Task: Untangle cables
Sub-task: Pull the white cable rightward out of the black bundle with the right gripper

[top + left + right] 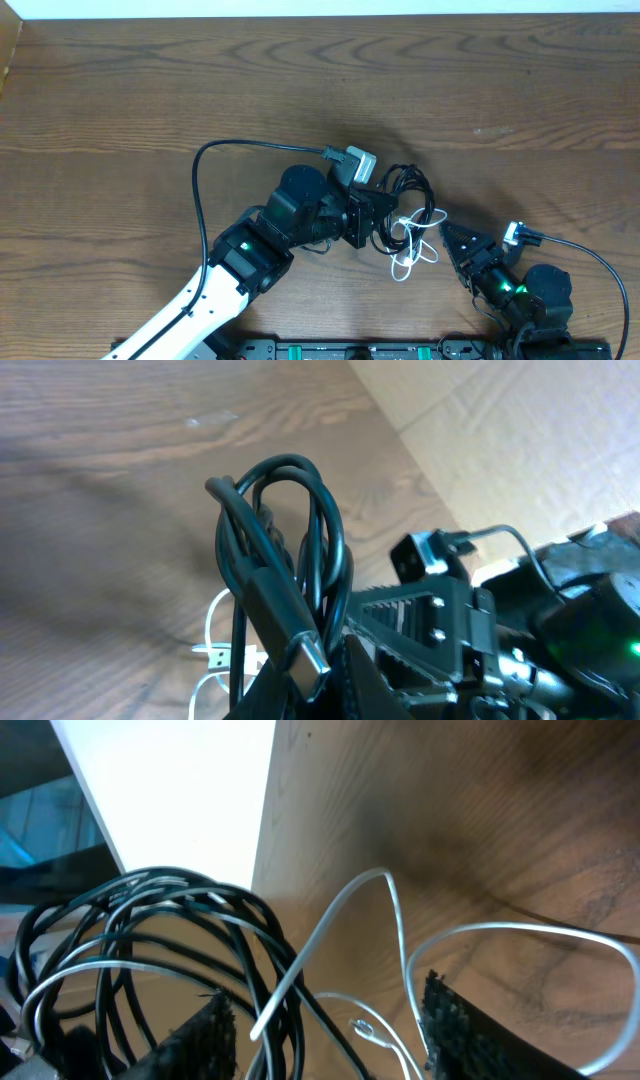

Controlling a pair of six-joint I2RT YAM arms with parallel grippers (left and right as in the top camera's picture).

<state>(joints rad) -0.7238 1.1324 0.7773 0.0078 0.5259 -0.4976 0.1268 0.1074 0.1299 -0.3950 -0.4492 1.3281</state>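
The cables hang tangled above the table from my left gripper: a black coil point(407, 190) and a thin white cable point(415, 248) looping under it. My left gripper point(378, 215) is shut on the black cable; in the left wrist view its loops point(290, 530) rise above the jaws and a metal-tipped plug point(306, 651) sticks out by the left gripper point(335, 665). My right gripper point(446, 236) is open just right of the tangle. In the right wrist view the white cable point(392, 910) runs between its fingers point(205, 1040), with the black coil point(150, 935) to the left.
A thicker black arm cable point(200, 170) arcs from the left arm to a grey plug point(355, 162) behind the left gripper. Another arm cable point(590, 255) curves by the right arm. The table's far edge point(320, 16) meets a white wall.
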